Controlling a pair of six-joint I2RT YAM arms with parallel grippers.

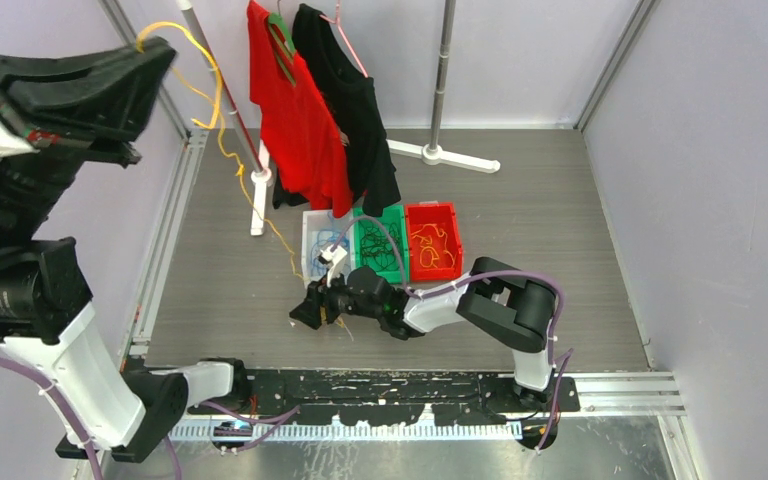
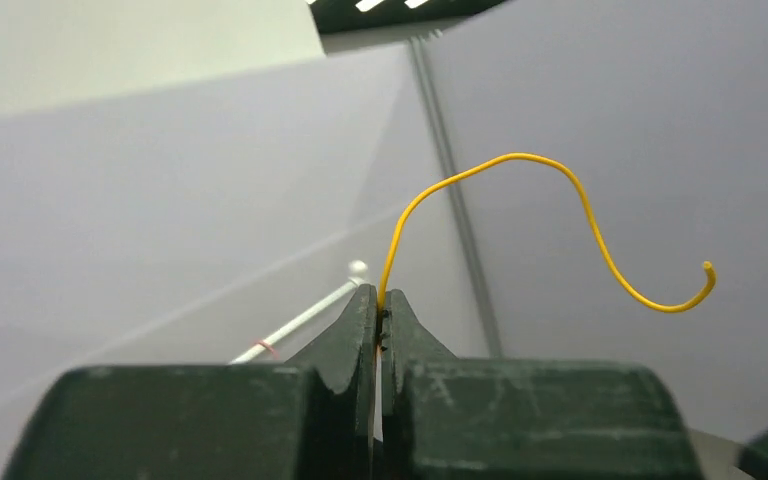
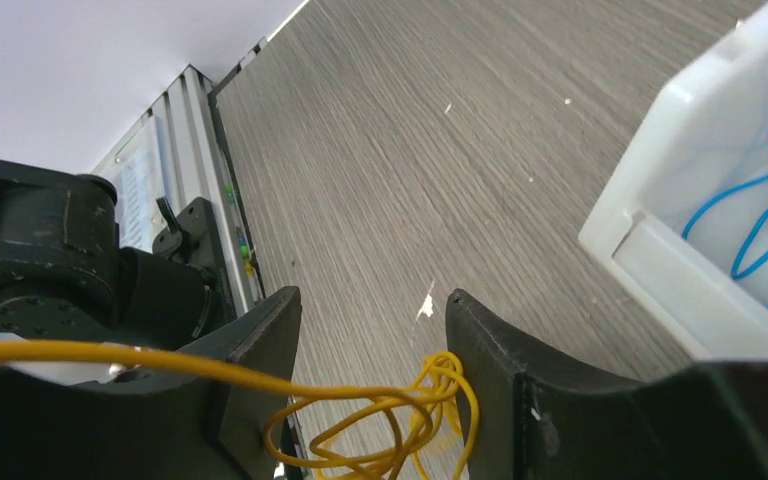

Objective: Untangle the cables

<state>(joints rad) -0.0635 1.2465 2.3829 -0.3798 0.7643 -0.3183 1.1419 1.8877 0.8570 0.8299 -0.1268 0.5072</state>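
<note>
My left gripper [image 1: 150,47] is raised high at the far left, shut on one end of a yellow cable [image 1: 222,140]. The left wrist view shows the gripper [image 2: 378,295] pinching that cable [image 2: 520,157], whose free end curls up and right. The cable hangs down to the table near my right gripper [image 1: 310,308], which sits low in front of the bins. The right wrist view shows the right gripper [image 3: 372,300] open, with a yellow tangle [image 3: 390,420] of loops between its fingers, touching the right finger [image 3: 500,360]. Blue cables [image 3: 760,215] lie in a white bin [image 3: 660,270].
Three bins stand side by side mid-table: white [image 1: 310,222], green [image 1: 396,214] with black cables, red [image 1: 455,232] with yellow cables. A clothes rack holds a red shirt [image 1: 295,120] and a black shirt [image 1: 355,110] behind them. The rack's white feet [image 1: 258,205] rest on the table.
</note>
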